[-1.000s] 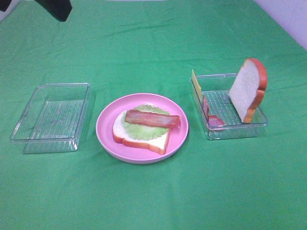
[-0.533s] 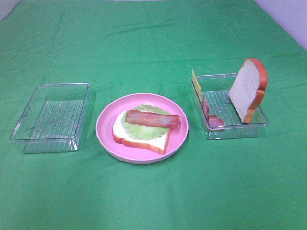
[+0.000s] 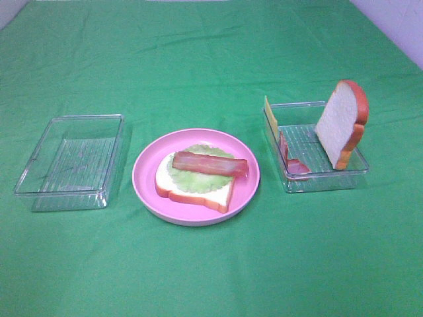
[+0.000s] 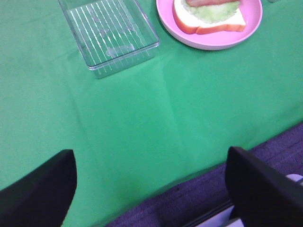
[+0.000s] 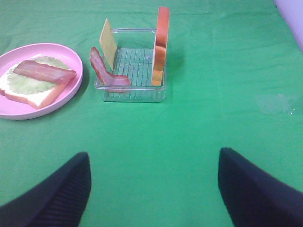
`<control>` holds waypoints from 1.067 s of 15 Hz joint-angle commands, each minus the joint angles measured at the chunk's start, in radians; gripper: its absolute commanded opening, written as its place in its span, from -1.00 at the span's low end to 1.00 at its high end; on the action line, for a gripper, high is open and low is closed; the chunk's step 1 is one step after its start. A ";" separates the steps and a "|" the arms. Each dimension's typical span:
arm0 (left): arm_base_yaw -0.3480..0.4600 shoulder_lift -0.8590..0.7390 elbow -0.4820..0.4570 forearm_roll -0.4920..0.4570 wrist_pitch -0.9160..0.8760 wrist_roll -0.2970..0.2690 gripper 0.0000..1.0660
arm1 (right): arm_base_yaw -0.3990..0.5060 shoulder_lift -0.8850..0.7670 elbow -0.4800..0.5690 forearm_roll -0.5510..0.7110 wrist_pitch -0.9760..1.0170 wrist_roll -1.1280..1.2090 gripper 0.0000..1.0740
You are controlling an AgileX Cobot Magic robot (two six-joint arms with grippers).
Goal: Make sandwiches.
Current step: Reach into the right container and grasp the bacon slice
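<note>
While left tool and right tool stand apart, empty — bread slice, leaning on edge in right tray: seemingly light, stiff, slick; pinch across its faces.

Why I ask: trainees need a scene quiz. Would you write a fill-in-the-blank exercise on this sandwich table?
1. On the round pink plate, the red-brown bacon strip lies on a pale green ____ leaf.
2. The white bread slice with orange-brown crust stands in the clear plastic rectangular tray on the ____ side of the exterior high view.
3. The left gripper and the right gripper are both ____, holding nothing.

Missing words: lettuce; right; open.
</note>
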 commanded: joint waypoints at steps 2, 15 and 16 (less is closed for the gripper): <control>-0.008 -0.185 0.056 0.061 0.006 -0.006 0.52 | -0.005 -0.014 0.000 0.001 0.000 -0.012 0.33; -0.007 -0.343 0.196 -0.013 -0.168 0.190 0.51 | -0.005 0.038 -0.013 0.001 -0.032 0.033 0.33; -0.007 -0.343 0.196 -0.024 -0.168 0.195 0.51 | -0.005 0.054 -0.017 0.001 -0.049 0.042 0.33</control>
